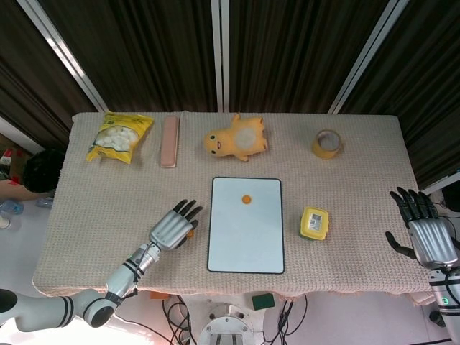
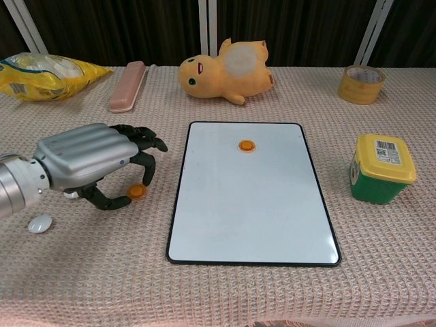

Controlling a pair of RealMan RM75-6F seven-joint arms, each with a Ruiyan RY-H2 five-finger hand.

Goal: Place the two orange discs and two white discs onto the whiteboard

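Glossy smooth whiteboard (image 2: 252,204) on rough woven beige tablecloth (image 2: 381,259)

Left hand (image 2: 92,163): silver metal back plate with ridged knuckle grooves, black segmented fingers (image 2: 139,139), black thumb. Silver cylindrical wrist (image 2: 17,187) behind it, toward the table's near-left corner. Left forearm (image 1: 118,277) silver with black ring bands; upper arm white with black bands. Right hand (image 1: 424,230), beyond the table's right edge: same silver back, black fingers, silver wrist with a small green mark.

One orange disc (image 2: 246,145) lies on the whiteboard (image 2: 252,204); another orange disc (image 2: 136,192) and a white disc (image 2: 39,223) lie left of it.
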